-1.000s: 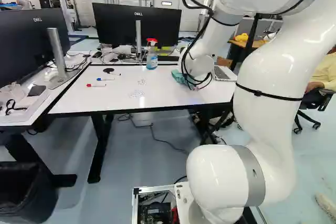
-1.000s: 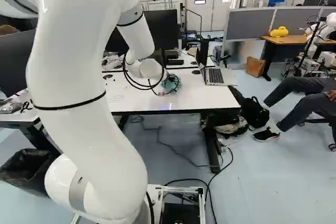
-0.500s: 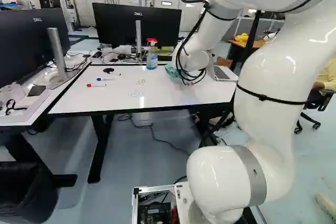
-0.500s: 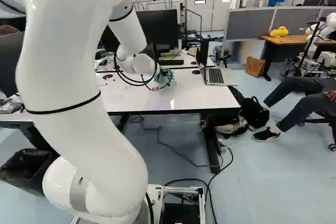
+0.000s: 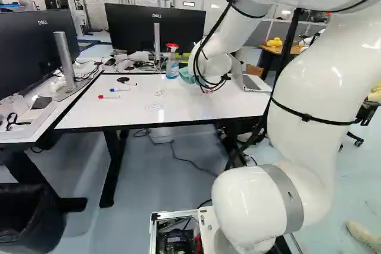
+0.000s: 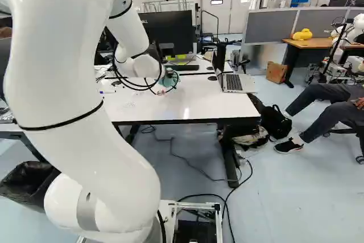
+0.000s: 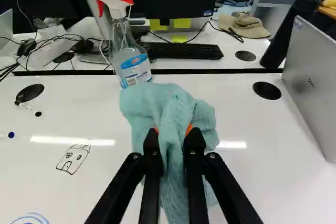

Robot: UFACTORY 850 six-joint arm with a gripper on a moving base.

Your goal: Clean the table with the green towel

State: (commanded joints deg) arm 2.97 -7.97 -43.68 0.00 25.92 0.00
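Note:
The green towel, bunched up, shows past the wrist at the table's far part in the left base view. In that view only the wrist end of my gripper (image 5: 209, 86) shows, beside the towel (image 5: 187, 75). The wrist view has both fingers of the gripper (image 7: 174, 137) pressed on the towel (image 7: 168, 108) from two sides, its folds bulging ahead and hanging between them. The white table (image 5: 143, 108) bears drawn marks; a small house drawing (image 7: 73, 159) lies beside the gripper, with blue curved lines (image 7: 30, 219) nearer.
A spray bottle (image 7: 128, 51) stands just beyond the towel. A laptop (image 6: 233, 82) is on the table's right part. Red (image 5: 109, 97) and blue (image 5: 119, 90) markers lie at the left. Monitors (image 5: 156, 28) stand behind. Another robot (image 6: 357, 29) is at the far right.
In the base views my arm has swung left along the table's far part, carrying the towel away from the laptop and close to the spray bottle. The base has not moved.

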